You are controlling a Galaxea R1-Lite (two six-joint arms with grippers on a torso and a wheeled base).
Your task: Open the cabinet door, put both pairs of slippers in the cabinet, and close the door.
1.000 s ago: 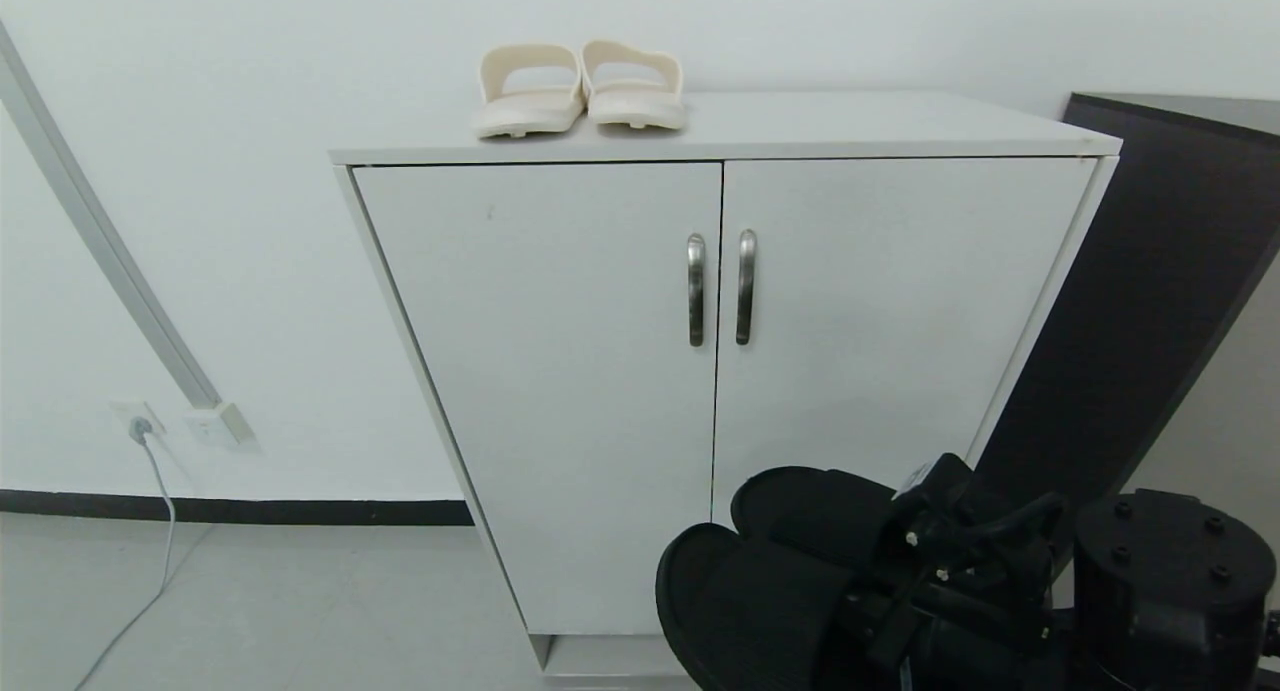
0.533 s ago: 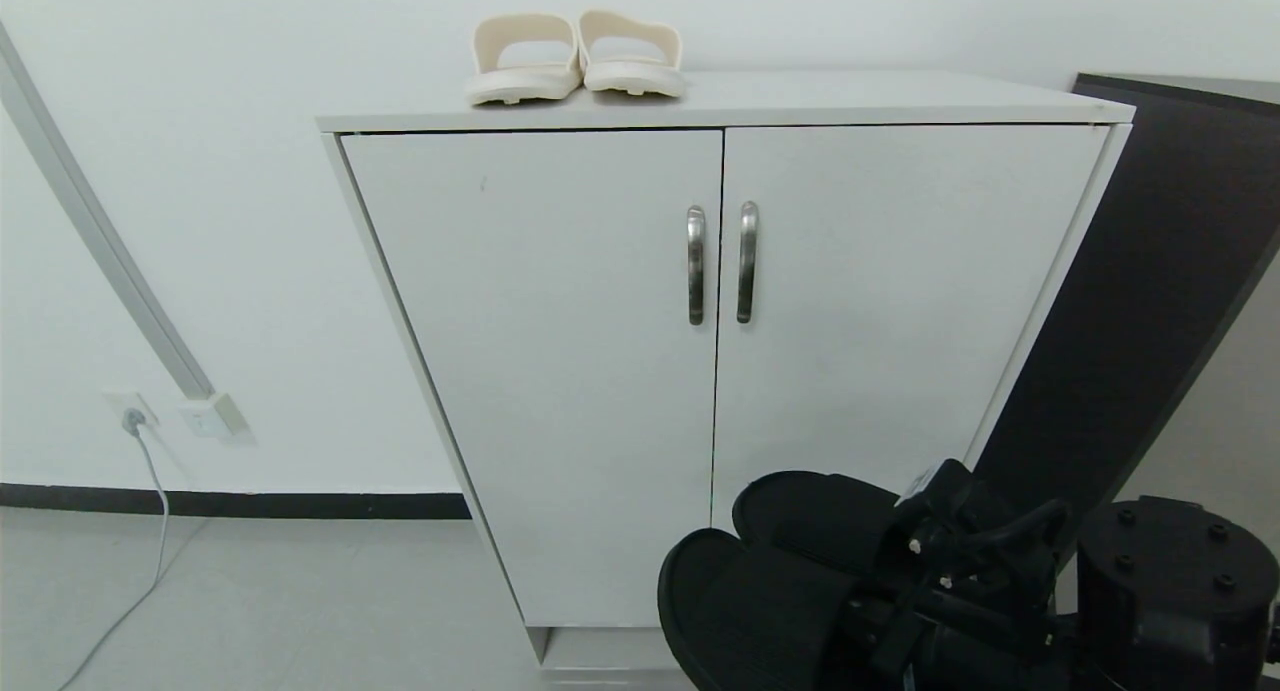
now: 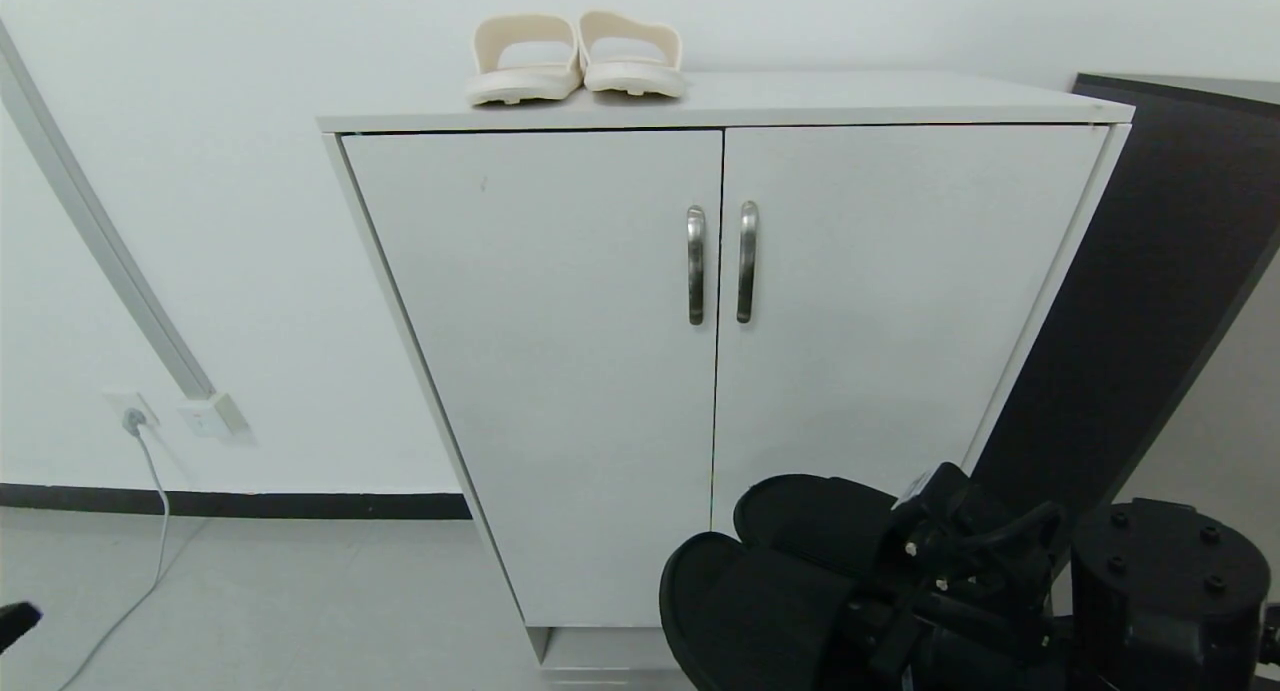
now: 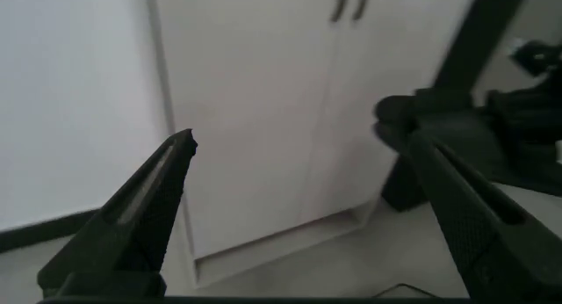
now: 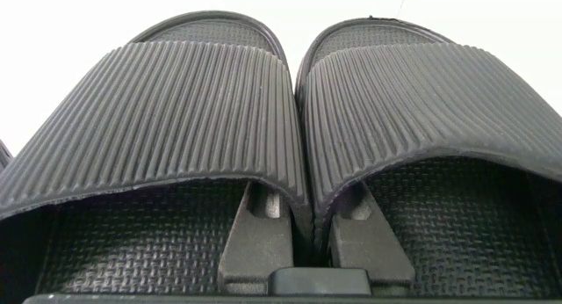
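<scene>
Both cabinet doors (image 3: pixel 715 371) are seen shut as the black slippers (image 3: pixel 790 561) are clamped in the right tool (image 5: pixel 307 238) low before them, the cream slippers (image 3: pixel 577 61) are seen resting on the cabinet's top surface (image 3: pixel 850 96) and the left tool (image 4: pixel 285 128) is held spread and empty, so every step is judged outstanding.

Cabinet (image 3: pixel 800 96) interior hidden behind 2 shut doors (image 3: pixel 560 371) — black slippers (image 3: pixel 760 591) cut off below.

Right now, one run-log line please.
cabinet doors: shut | black slippers: in right gripper | cream slippers: on cabinet top | left gripper: open, empty
</scene>
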